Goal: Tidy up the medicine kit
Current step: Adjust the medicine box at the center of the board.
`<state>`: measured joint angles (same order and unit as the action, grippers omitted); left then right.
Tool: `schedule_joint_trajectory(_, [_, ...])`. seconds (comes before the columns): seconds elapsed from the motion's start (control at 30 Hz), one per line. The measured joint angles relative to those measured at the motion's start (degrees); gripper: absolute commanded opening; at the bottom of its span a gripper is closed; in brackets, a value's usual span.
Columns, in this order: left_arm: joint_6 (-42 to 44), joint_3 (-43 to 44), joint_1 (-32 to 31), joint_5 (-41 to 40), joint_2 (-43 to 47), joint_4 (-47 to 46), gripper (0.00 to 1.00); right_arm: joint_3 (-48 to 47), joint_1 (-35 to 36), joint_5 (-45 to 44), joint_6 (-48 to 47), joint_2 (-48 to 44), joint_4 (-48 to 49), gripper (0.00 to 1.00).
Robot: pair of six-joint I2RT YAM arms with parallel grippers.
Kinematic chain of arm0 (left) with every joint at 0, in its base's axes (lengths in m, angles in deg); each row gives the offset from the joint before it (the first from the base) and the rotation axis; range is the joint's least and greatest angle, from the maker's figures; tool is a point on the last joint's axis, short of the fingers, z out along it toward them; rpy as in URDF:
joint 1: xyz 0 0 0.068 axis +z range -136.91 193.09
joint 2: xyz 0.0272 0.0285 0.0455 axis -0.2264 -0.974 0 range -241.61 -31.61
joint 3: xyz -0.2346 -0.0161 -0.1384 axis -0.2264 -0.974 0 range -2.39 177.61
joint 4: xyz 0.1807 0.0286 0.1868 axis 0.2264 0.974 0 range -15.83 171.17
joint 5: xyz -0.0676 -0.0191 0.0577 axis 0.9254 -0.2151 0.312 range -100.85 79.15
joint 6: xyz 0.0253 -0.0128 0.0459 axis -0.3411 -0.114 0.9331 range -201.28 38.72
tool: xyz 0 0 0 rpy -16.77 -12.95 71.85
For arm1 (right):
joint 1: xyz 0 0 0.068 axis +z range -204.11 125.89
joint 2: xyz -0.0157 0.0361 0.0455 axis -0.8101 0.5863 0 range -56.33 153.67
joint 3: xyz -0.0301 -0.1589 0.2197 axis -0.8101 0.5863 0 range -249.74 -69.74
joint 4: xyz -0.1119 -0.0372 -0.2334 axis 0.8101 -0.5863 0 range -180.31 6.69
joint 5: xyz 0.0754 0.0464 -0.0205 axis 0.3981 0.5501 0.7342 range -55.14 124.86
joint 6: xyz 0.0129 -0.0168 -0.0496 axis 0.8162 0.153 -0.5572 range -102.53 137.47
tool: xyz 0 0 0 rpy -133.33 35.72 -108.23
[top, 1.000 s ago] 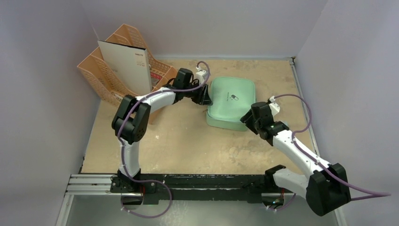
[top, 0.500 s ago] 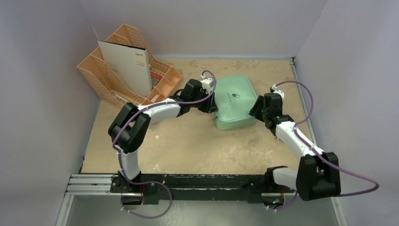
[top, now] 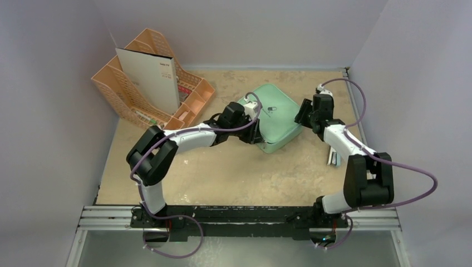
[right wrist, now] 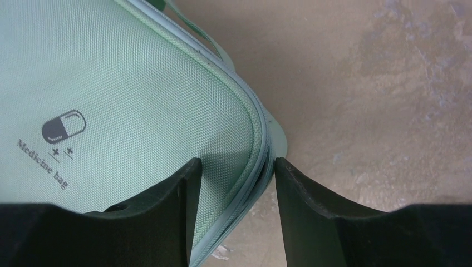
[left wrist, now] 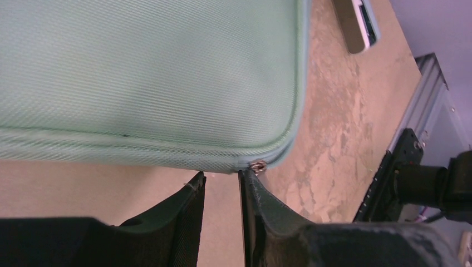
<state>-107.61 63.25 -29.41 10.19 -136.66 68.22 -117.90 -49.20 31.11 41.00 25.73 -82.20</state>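
Mint-green woven fabric covers the medicine kit, which lies lid down on the bench. It sits right of centre and toward the far side, turned so that one corner points back at the arms' bases. The lid carries a small dark pill logo over the words "Medicine bag". In the right wrist view the zip is open round the corner.

The left arm rises from its base and folds at a raised elbow on the left. Its forearm stretches low and rightward across the bench to the kit's near-left edge. The left jaws stand only a narrow slit apart, with nothing visible between them. Their tips meet the kit's lower edge beside a rounded corner, and a small metal zip pull sits right at the tip of one finger.

The right arm bends sharply at its elbow near the right wall. Its forearm reaches away from the base and leftward to the kit's right-hand corner. The right jaws are about half open, astride that corner. One finger is over the lid and the other just outside the zip. Whether they press on the fabric cannot be told.

A peach plastic organizer stands at the far left with a white board upright in it. A small flat grey-and-white thing lies on the bench beside the right forearm.
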Motion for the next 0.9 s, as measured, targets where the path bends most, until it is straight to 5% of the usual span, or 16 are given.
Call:
schedule_joint_trajectory(0.17, [1.1,1.9,-1.6,2.3,0.0,3.8,0.38,-2.7,0.6,2.0,2.1,-0.7,-3.0,0.53])
schedule_joint_trajectory(0.5, [2.4,8.0,1.7,4.6,2.7,11.8,0.48,-1.1,4.9,3.2,6.0,-17.1,-11.6,0.52])
schedule_joint_trajectory(0.7, [3.5,8.3,8.0,8.5,6.1,15.3,0.56,2.6,19.0,-1.9,12.1,-22.3,-13.9,0.51])
schedule_joint_trajectory(0.77, [4.2,8.3,10.3,9.0,7.4,17.0,0.72,4.6,22.8,-4.2,14.6,-23.4,-14.1,0.52])
schedule_joint_trajectory(0.9, [6.3,8.7,13.7,9.4,10.3,20.9,0.79,10.3,31.6,-9.3,19.6,-24.5,-11.9,0.52])
